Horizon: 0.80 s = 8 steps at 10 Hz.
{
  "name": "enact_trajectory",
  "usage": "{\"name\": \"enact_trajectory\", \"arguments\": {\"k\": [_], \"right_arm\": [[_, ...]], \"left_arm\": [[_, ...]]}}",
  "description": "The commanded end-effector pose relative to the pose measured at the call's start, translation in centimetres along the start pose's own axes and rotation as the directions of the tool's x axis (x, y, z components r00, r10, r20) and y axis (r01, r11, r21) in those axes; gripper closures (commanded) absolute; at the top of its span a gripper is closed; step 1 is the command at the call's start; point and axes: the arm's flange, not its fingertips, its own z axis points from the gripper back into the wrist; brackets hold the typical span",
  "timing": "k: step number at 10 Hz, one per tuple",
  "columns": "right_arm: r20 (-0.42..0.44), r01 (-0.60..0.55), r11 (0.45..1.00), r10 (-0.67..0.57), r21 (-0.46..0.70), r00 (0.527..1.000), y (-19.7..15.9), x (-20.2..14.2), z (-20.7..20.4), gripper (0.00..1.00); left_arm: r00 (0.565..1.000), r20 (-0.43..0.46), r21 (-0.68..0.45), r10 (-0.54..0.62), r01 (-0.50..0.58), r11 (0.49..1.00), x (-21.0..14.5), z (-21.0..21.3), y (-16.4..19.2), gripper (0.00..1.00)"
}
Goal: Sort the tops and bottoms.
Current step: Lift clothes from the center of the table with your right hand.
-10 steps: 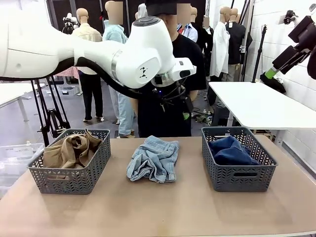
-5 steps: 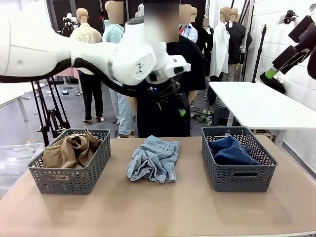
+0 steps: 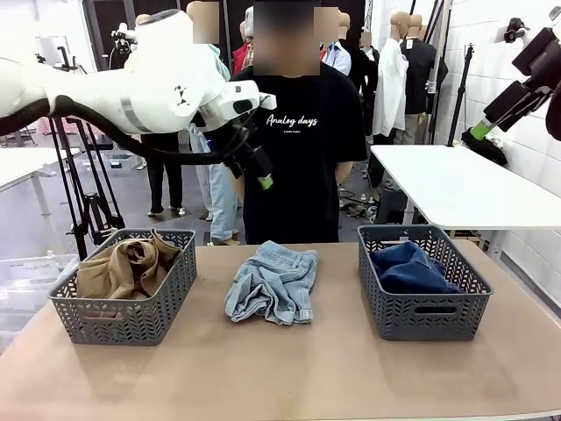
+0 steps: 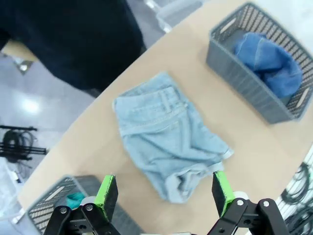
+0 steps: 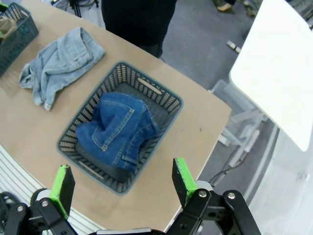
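Front view: left arm comes in from 9 o'clock, high above the table. Left gripper [image 3: 259,178] hangs in front of the person [image 3: 302,158] in the black T-shirt, above the table's far edge; one green pad visible, spread not readable here, nothing in it. Pale denim shorts [image 3: 273,281] lie crumpled on the bare table [image 3: 289,377] at centre, between the two grey baskets, touching neither. Left basket [image 3: 123,317] at 9 o'clock holds the tan shirt [image 3: 127,266], bunched up and rising above the rim. Right basket [image 3: 424,303] at 3 o'clock holds the dark denim [image 3: 408,267]. Part of the right arm shows at the upper right corner, well off the table.

Left wrist view: left gripper [image 4: 166,193] jaws spread wide, empty, green pads [image 4: 106,196] rising from 6 o'clock. Pale denim shorts [image 4: 168,147] sit at frame centre, well beyond the fingers, no contact. Right basket [image 4: 259,68] with dark denim [image 4: 269,61] at 2 o'clock. Corner of the left basket [image 4: 54,205] at 7 o'clock, with a bit of teal cloth [image 4: 75,199] inside. Person's dark shirt [image 4: 73,39] at 11 o'clock.

Right wrist view: right gripper [image 5: 120,186] also wide open, holding nothing, high above the table. Right basket [image 5: 124,122] sits between and beyond the pads, dark denim [image 5: 115,129] folded inside. Pale denim shorts [image 5: 58,63] at 10 o'clock on the table. Left basket [image 5: 17,24] corner at far 10 o'clock, tan cloth just visible. A second white table [image 5: 279,68] at 2 o'clock.
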Motion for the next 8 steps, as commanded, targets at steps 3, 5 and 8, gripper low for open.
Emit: {"name": "enact_trajectory", "arguments": {"k": [3,5,8], "right_arm": [[-0.005,-0.012,1.000,0.012,-0.002,1.000,0.0,-0.1,0.0,0.00],[-0.005,-0.012,1.000,0.012,-0.002,1.000,0.0,-0.1,0.0,0.00],[-0.005,-0.012,1.000,0.012,-0.002,1.000,0.0,-0.1,0.0,0.00]], "left_arm": [[0.999,-0.010,0.105,-0.047,0.047,0.993,-5.2,3.1,2.6,0.00],[0.999,0.050,0.089,-0.021,0.016,0.996,-7.0,4.6,3.8,0.00],[0.999,0.032,0.041,-0.010,0.009,0.999,-8.7,5.2,4.4,0.00]]}}
